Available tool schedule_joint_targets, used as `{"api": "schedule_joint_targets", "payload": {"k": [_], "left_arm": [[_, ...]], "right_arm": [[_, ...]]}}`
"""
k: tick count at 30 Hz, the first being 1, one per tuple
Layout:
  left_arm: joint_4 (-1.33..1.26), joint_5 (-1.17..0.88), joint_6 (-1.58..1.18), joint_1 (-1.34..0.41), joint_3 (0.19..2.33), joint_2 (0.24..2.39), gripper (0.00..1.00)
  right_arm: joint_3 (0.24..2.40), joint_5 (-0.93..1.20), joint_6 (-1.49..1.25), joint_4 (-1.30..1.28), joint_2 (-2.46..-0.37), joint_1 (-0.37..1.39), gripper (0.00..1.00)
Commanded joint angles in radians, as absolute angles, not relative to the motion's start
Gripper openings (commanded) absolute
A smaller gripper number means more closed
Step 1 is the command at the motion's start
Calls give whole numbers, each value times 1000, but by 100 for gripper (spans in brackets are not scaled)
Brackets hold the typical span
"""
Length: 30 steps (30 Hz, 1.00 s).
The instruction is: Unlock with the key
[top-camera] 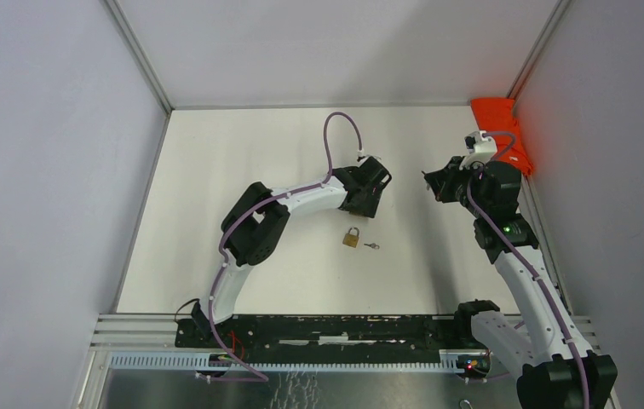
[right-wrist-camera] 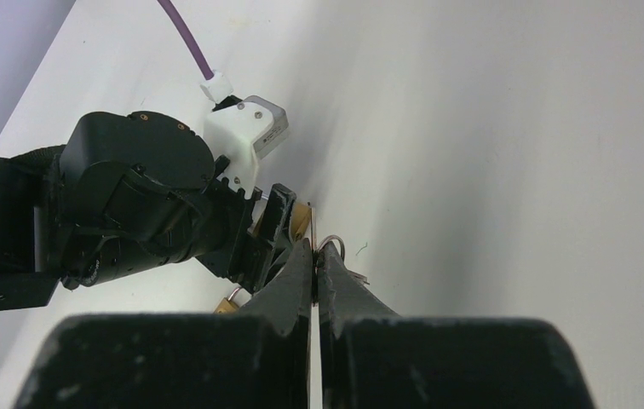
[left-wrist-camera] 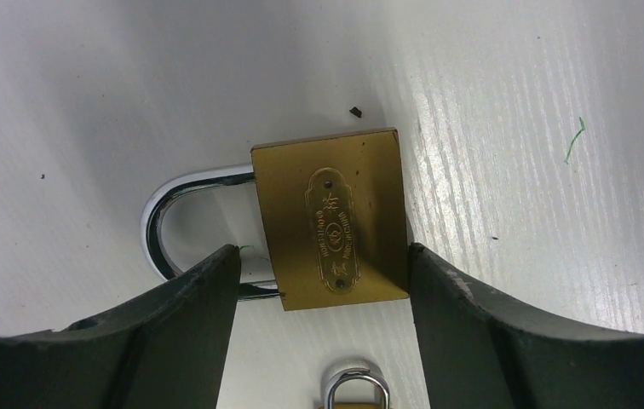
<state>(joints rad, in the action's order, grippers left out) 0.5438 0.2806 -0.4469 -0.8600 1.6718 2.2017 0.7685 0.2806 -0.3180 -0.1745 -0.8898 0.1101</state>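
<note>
Nearest the lens, the black rail point(top-camera: 336, 328) carries both arm bases along the near edge of the white bench point(top-camera: 242, 153). From the left base the left arm reaches to the middle of the bench. The left tool point(left-wrist-camera: 323, 254) is spread wide there over a brass padlock point(left-wrist-camera: 331, 217) lying flat. One finger sits by the steel shackle point(left-wrist-camera: 161, 217) and the other is right against the far side of the body, without clamping it. Just nearer the bases lies a second padlock point(top-camera: 350, 238), also flat. The small key point(top-camera: 372, 246) rests on the bench just to its right, apart from both tools. Further right, the right tool point(right-wrist-camera: 314, 256) is closed tip to tip, pointing toward the left one. An orange cloth point(top-camera: 500, 128) sits in the far right corner.
</note>
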Motion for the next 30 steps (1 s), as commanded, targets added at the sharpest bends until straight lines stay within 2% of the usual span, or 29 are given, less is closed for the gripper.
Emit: {"api": "schedule_joint_targets", "payload": {"k": [1, 7, 13, 16, 22, 30], "left_arm": [[634, 298, -405, -860, 1649, 2246, 75], [623, 262, -388, -860, 1661, 2275, 67], [605, 196, -388, -859, 1649, 2273, 32], [600, 187, -392, -858, 1638, 2267, 3], [549, 182, -354, -845, 1569, 2154, 2], [308, 19, -257, -736, 1336, 1915, 2]], "right_arm": [[767, 288, -330, -128, -875, 106, 0], [773, 288, -329, -132, -873, 105, 0], [769, 293, -333, -122, -879, 106, 0], [763, 297, -335, -116, -887, 105, 0], [734, 361, -348, -92, -917, 105, 0], [632, 449, -389, -7, -968, 106, 0]]}}
